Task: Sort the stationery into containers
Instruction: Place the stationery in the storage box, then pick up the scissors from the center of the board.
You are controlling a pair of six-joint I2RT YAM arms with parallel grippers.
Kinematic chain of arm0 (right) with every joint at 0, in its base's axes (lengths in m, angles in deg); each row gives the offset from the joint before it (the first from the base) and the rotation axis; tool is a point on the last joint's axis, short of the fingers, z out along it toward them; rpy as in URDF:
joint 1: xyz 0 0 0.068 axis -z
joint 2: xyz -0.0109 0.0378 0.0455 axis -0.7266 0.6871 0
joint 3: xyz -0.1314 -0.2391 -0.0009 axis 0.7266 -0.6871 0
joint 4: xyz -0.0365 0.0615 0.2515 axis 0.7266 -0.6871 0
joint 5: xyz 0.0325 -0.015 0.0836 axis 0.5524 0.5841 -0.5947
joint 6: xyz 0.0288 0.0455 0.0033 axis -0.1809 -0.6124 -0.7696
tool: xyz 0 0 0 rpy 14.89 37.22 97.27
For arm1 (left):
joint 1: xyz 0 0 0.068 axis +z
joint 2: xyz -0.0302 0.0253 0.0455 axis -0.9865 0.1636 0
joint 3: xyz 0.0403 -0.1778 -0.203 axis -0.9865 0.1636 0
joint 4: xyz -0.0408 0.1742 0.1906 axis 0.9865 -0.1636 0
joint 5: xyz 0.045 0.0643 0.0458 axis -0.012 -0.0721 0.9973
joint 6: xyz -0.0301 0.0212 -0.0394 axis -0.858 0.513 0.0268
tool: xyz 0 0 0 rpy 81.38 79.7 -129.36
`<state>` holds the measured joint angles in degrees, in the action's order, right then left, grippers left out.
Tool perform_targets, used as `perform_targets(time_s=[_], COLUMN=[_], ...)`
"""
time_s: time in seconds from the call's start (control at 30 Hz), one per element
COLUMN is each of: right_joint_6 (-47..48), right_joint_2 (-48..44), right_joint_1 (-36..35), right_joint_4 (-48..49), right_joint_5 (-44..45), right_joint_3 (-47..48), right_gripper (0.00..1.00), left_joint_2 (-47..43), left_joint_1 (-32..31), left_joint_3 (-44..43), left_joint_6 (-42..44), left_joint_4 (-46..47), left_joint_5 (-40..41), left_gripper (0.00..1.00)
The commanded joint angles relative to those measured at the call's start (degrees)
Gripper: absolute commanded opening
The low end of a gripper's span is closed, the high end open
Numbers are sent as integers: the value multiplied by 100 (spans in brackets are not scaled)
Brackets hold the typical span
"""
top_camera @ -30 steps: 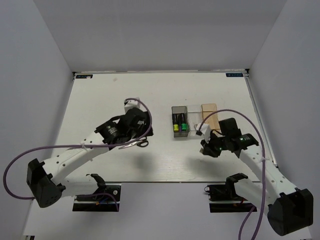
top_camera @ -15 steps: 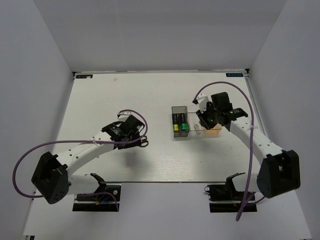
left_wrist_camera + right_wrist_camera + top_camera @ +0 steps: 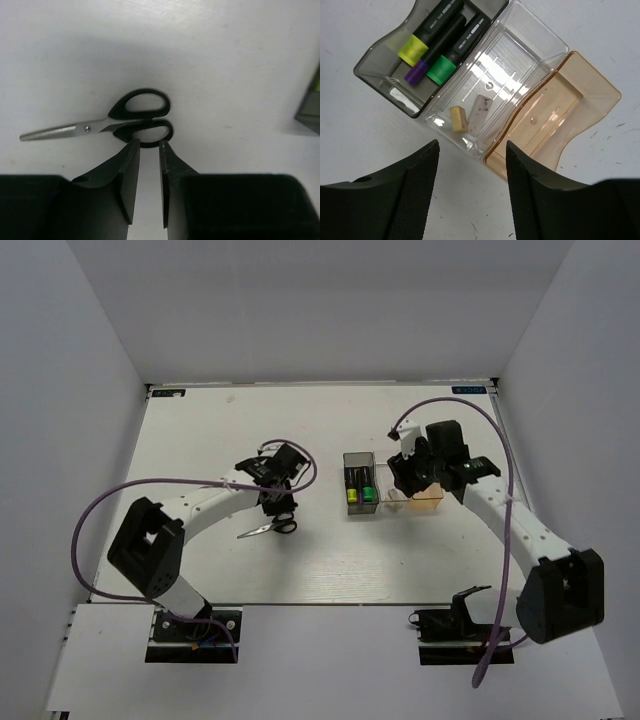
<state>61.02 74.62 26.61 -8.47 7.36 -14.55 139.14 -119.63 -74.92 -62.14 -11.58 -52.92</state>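
Note:
The black-handled scissors lie flat on the white table, blades pointing left, also visible from above. My left gripper hangs just over their lower handle loop, jaws narrowed to a slim gap with bare table showing between them. My right gripper stands open and empty above the near edge of the containers. The dark box holds three highlighters with yellow, purple and green ends. A tan cube and a grey block lie in the clear box. The orange box holds nothing.
White walls close the table in at the back and both sides. From above, the row of boxes sits right of centre, partly covered by my right arm. Purple cables loop from both arms.
My left gripper swung in over the scissors' handles and its jaws narrowed. My right gripper came up from the near table to the boxes and its jaws opened.

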Motion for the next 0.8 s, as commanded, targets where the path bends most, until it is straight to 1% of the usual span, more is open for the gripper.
perform_targets(time_s=[0.0, 0.03, 0.07, 0.1, 0.17, 0.27, 0.33, 0.37, 0.4, 0.57, 0.77], right_joint_6=[-181, -199, -216, -216, -225, -251, -269, -278, -304, -339, -418], right_joint_2=[-760, -885, -1096, -1185, -1545, -1984, -2299, -2371, -2546, -2662, -2671], right_joint_1=[4, 4, 21, 21, 47, 56, 92, 126, 127, 188, 258], right_joint_4=[169, 169, 152, 143, 108, -6, -68, -103, -155, -173, -138], right_joint_5=[-223, -241, -267, -276, -276, -276, -303, -329, -373, -399, -461], right_joint_3=[-358, -499, -570, -701, -887, -1124, -1317, -1370, -1510, -1801, -1880], right_gripper=[59, 59, 59, 59, 60, 61, 61, 61, 61, 61, 63], left_joint_2=[252, 522, 612, 691, 999, 1219, 1219, 1158, 1123, 1105, 1237], left_joint_1=[29, 46, 72, 99, 186, 283, 345, 441, 468, 784, 837], left_joint_3=[-932, -1040, -1137, -1408, -1611, -1745, -1605, -1526, -1316, -1112, -910], left_joint_6=[840, 972, 1391, 1543, 1860, 2194, 2396, 2580, 2660, 2994, 3179], left_joint_4=[-69, -148, -253, -298, -534, -702, -650, -589, -467, -378, -220], left_joint_5=[146, 183, 200, 183, 139, 51, -53, -141, -290, -853, -1407], left_gripper=[33, 33, 37, 41, 47, 49, 49, 45, 44, 40, 40])
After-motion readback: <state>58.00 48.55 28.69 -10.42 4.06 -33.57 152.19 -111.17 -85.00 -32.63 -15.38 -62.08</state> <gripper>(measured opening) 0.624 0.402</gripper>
